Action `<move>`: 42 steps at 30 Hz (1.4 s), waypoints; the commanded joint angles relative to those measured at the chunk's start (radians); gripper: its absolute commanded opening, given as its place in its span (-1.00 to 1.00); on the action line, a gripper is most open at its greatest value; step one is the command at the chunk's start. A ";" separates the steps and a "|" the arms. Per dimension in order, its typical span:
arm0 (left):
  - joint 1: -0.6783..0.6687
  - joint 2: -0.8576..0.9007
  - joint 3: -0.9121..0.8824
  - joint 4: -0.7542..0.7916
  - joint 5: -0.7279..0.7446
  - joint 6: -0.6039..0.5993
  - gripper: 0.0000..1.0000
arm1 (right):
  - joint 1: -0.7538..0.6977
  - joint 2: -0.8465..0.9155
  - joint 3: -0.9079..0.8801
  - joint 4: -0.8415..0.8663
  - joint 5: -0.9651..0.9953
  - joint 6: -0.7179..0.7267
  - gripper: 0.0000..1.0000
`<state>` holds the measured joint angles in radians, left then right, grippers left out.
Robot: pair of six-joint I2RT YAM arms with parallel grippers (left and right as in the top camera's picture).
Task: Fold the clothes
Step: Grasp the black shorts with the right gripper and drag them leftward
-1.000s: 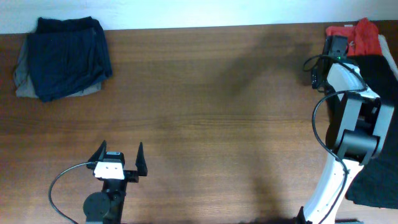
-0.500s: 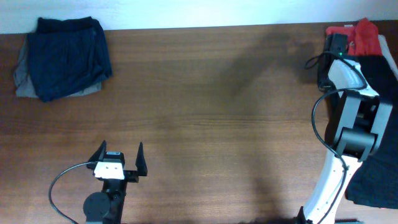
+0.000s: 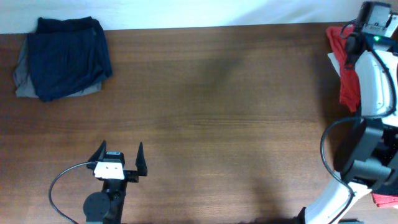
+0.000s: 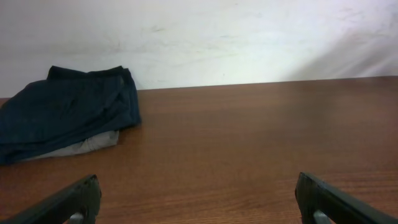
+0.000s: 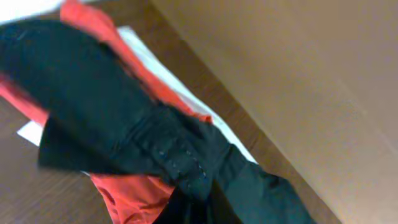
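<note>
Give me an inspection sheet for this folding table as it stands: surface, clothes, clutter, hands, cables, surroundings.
Surface: brown wooden table, soft shadows across the middle.
Job's things: navy garment folded on a grey garment at the far left corner; coral-red garment bunched at the far right, black garment lifted off the pile by the right hand.
Clutter: pale sheet showing at the red garment's edge.
Hands: left hand open and empty at the near edge; right hand over the right pile, fingers not made out.
Cables: black loop by the left arm; another on the right arm.
Surroundings: pale wall.
</note>
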<state>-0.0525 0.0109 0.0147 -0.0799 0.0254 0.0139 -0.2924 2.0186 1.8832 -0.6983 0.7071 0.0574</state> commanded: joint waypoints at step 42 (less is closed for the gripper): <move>0.001 -0.005 -0.005 -0.003 0.000 -0.006 0.99 | 0.355 -0.158 -0.388 -0.549 -0.809 0.243 0.98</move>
<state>-0.0521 0.0109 0.0147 -0.0799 0.0254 0.0139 0.0570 1.8561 1.6024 -1.2884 -0.0322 0.2924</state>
